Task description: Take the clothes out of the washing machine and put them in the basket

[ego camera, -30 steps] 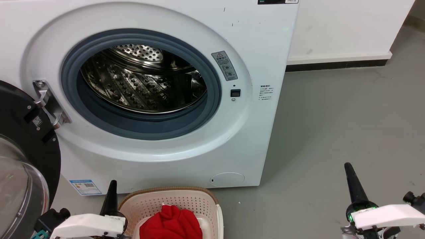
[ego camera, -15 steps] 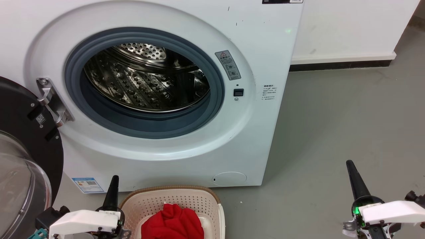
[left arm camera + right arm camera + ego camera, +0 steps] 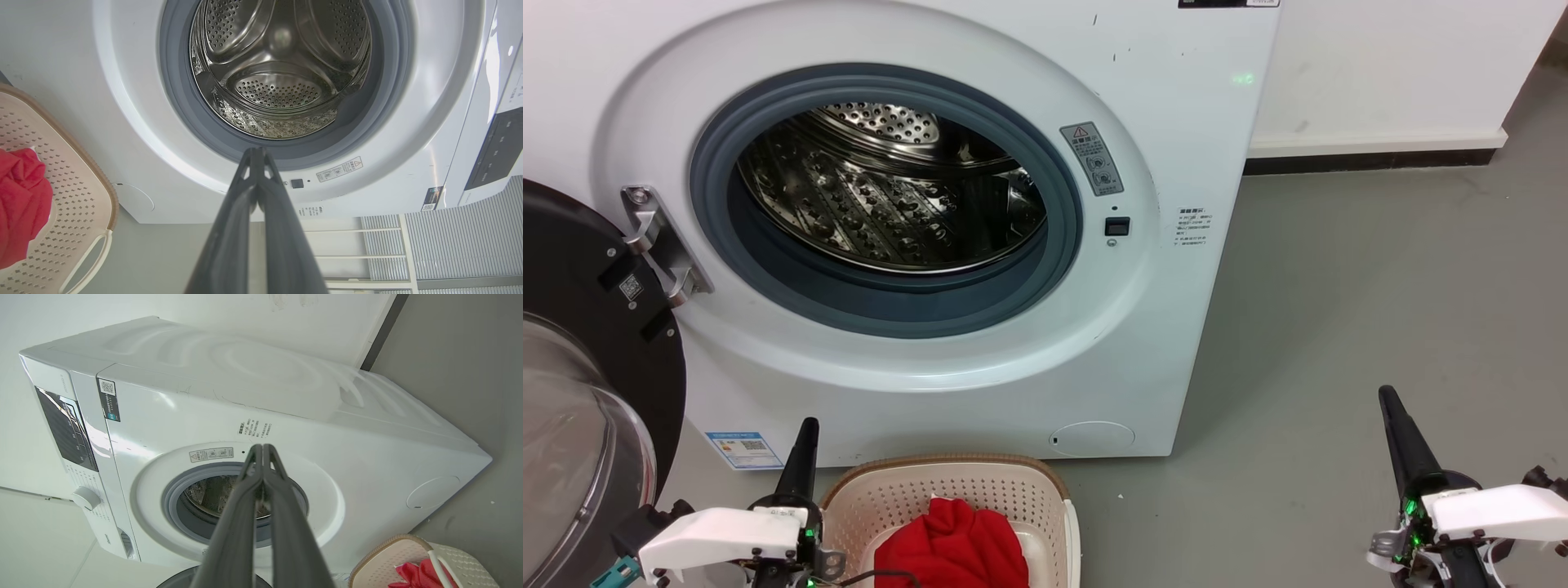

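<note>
In the head view the washing machine (image 3: pixel 1176 327) fills the upper left and centre of the frame. Its door (image 3: pixel 572 269) is swung open at the left edge, and the perforated steel drum (image 3: pixel 890 196) shows through the grey-rimmed porthole (image 3: pixel 1062 245). At bottom centre the basket (image 3: pixel 947 464) stands on the floor (image 3: pixel 1380 269) near the machine, with the clothes (image 3: pixel 952 547) lying in it as a red bundle. The left gripper (image 3: pixel 809 426), at lower left just beside the basket's rim, has its fingers pressed together on nothing. The right gripper (image 3: pixel 1387 396), at lower right, is well apart from the basket and closed the same way. In the left wrist view the fingertips meet at centre below the drum, and the basket and the red bundle sit at the left edge. In the right wrist view the fingertips meet just above the porthole, with the basket in the bottom right corner.
</note>
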{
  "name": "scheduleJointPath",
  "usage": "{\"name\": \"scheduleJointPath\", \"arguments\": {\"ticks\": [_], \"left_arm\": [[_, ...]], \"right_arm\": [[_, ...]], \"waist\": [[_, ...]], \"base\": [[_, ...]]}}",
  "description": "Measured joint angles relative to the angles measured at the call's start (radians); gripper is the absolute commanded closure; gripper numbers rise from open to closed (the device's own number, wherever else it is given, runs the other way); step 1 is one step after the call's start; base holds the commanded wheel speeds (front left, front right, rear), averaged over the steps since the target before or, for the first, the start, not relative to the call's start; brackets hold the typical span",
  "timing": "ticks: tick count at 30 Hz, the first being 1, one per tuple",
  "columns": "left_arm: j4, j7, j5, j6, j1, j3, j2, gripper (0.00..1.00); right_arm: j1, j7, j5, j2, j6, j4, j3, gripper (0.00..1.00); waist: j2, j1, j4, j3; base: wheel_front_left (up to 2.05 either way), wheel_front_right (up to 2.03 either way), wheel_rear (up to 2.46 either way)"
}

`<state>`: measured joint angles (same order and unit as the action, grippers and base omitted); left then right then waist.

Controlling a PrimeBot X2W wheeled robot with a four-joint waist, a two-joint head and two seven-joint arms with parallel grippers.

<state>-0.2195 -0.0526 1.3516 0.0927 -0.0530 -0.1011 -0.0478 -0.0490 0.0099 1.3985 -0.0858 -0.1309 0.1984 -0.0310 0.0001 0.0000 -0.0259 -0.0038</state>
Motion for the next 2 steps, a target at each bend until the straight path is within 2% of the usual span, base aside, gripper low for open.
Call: {"name": "scheduleJointPath", "arguments": {"ticks": [2], "left_arm": [[-0.002,-0.006,0.018,0.004,-0.005,-0.001,0.000,1.00]], "right_arm": [[-0.004,0.004,0.016,0.000,0.000,0.002,-0.003,1.00]], "waist": [[0.0000,0.0000,0.002,0.000]], "base": [[0.00,0.00,0.00]]}}
